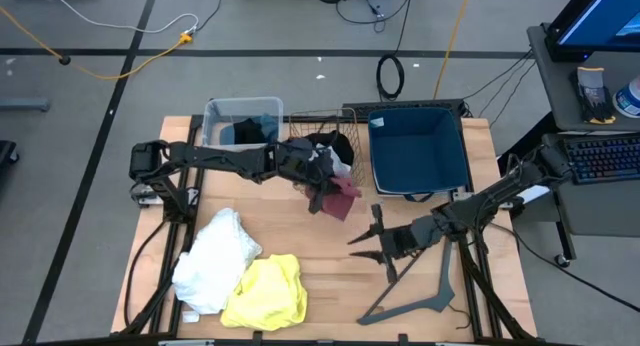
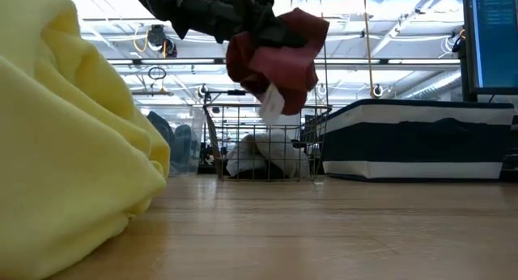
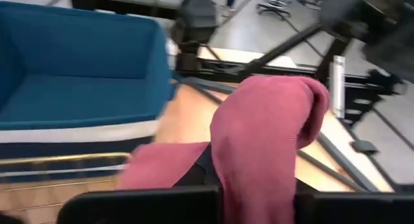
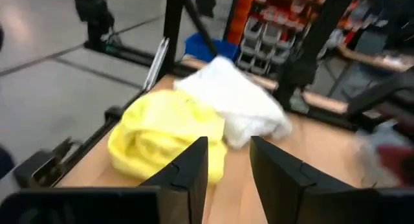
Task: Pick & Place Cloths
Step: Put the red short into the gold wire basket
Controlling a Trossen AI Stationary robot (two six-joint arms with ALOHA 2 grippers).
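My left gripper [image 1: 318, 184] hangs over the table's middle, just in front of the wire basket [image 1: 322, 136], and is shut on a maroon cloth [image 1: 341, 198]. The low view shows this cloth [image 2: 279, 57] well above the wood. A white cloth [image 1: 214, 254] and a yellow cloth [image 1: 268, 291] lie bunched at the near left of the table. My right gripper [image 1: 362, 244] is open, high over the table right of centre. In its wrist view its fingers [image 4: 226, 166] point toward the yellow cloth [image 4: 165, 133] and the white cloth [image 4: 236, 101]. My left gripper holds the maroon cloth by a bunched upper part [image 3: 259, 153] from the side. The cloth covers the fingers in the wrist view, so the exact hold is hidden. It hangs below the gripper, lifted clear of the table, slack, with a white tag [image 2: 271, 102] dangling underneath.
The wire basket holds black and white cloths. A clear bin [image 1: 243, 121] with dark cloth stands at the far left, and a blue bin [image 1: 418, 151] at the far right. A dark grey hanger [image 1: 415, 294] lies on the near right, by my right gripper.
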